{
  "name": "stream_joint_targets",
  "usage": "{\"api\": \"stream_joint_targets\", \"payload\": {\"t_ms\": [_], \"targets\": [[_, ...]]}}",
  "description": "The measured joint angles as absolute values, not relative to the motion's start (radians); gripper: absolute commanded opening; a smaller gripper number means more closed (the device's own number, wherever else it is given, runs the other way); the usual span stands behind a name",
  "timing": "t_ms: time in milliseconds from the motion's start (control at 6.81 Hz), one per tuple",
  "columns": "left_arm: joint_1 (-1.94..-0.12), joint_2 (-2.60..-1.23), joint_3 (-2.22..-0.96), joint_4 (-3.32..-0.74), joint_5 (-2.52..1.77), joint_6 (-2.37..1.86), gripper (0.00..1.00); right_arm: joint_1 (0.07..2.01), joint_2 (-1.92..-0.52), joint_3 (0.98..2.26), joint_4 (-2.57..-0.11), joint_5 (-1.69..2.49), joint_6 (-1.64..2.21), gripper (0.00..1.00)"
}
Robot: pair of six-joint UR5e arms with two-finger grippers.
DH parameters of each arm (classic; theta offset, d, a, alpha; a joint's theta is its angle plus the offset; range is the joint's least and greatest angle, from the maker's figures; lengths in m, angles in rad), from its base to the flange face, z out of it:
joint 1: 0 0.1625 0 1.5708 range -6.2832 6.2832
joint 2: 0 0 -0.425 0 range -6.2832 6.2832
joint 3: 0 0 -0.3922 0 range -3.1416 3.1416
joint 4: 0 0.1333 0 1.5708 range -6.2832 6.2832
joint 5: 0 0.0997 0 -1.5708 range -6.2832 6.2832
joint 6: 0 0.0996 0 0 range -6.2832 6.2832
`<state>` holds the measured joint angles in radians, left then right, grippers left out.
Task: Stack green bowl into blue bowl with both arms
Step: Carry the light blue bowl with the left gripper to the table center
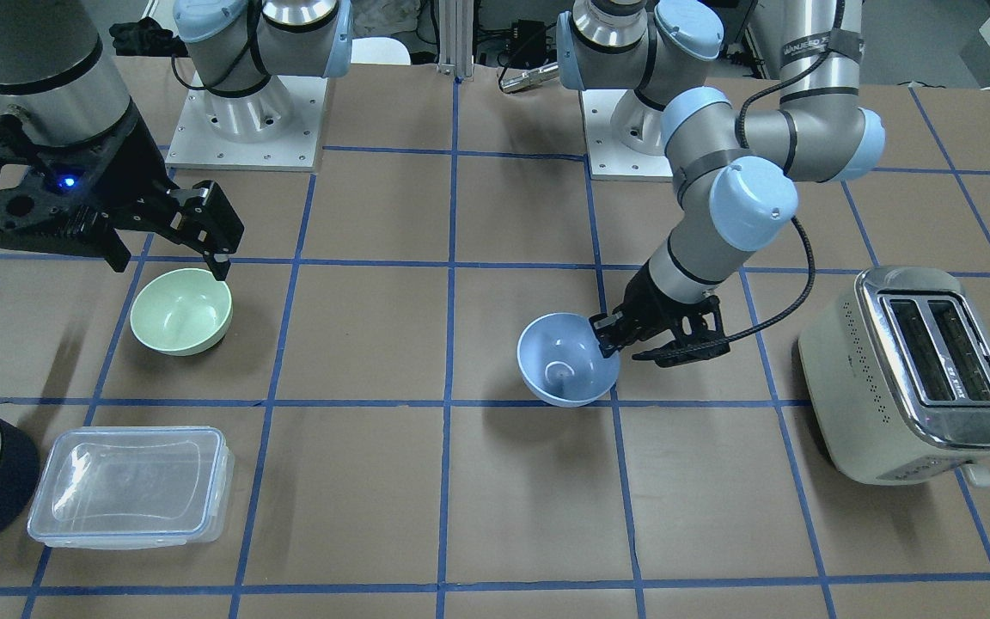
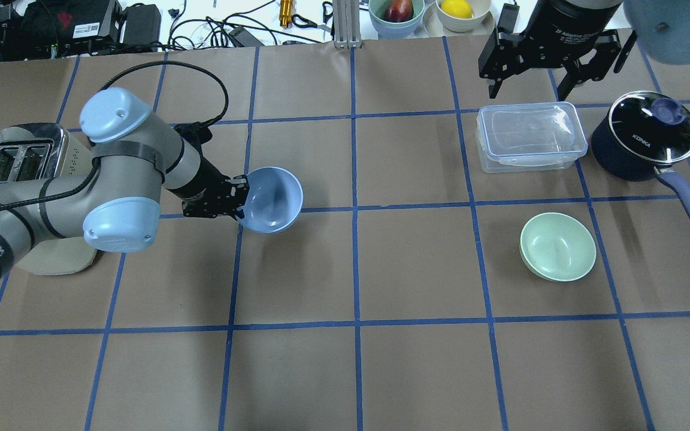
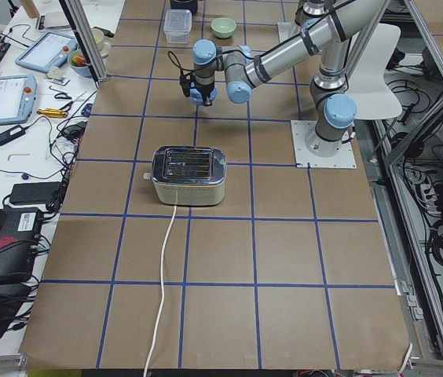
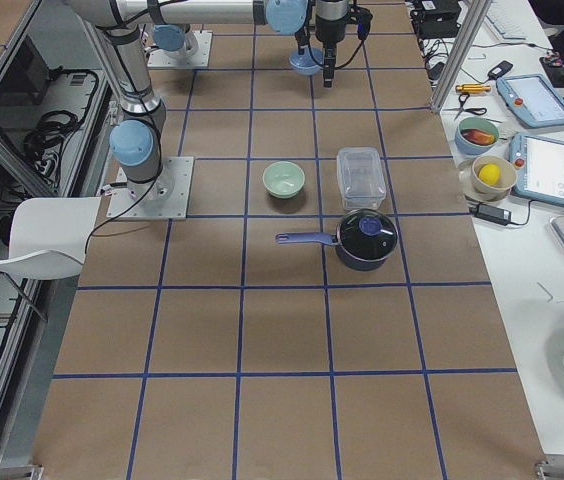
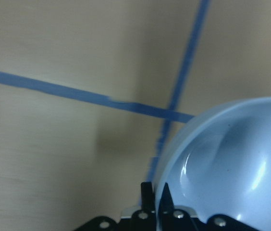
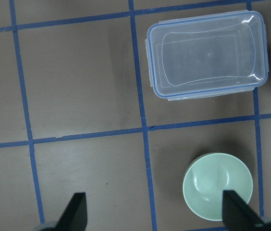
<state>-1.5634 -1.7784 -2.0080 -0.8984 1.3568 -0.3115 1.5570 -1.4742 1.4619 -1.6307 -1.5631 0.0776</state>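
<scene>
Green bowl [image 2: 557, 246] stands upright on the worktop [image 2: 381, 269], touched by nothing, below the right hand [image 2: 526, 93], whose fingers are spread wide and hold nothing. A wide stretch of worktop separates it from the blue bowl [image 2: 270, 199], which is tilted, its rim pinched by the left hand [image 2: 238, 194]. A clear lidded box [image 2: 527, 136] lies beside the green bowl.

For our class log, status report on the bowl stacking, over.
Left gripper shut on blue bowl rim, bowl tilted. Right gripper open, up off green bowl. Plastic box, saucepan beside green bowl, not between bowls.
</scene>
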Motion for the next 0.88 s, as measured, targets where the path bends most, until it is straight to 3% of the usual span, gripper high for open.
{"api": "stream_joint_targets", "payload": {"t_ms": [440,587,734,881], "targets": [[-1.740,-1.882,-1.984,-0.740,1.360,-0.583,0.00,1.556,-1.473,1.462,-1.630,-1.565,0.075,1.00],[-1.766,-1.915,-1.970,-0.708,1.358,-0.632,0.21,1.553,-1.473,1.461,-1.630,-1.569,0.074,1.00],[-1.789,-1.941,-1.960,-0.694,1.358,-0.658,0.91,1.549,-1.469,1.460,-1.634,-1.579,0.057,1.00],[-1.798,-1.954,-1.944,-0.687,1.356,-0.667,0.96,1.547,-1.462,1.457,-1.644,-1.609,0.019,1.00]]}}
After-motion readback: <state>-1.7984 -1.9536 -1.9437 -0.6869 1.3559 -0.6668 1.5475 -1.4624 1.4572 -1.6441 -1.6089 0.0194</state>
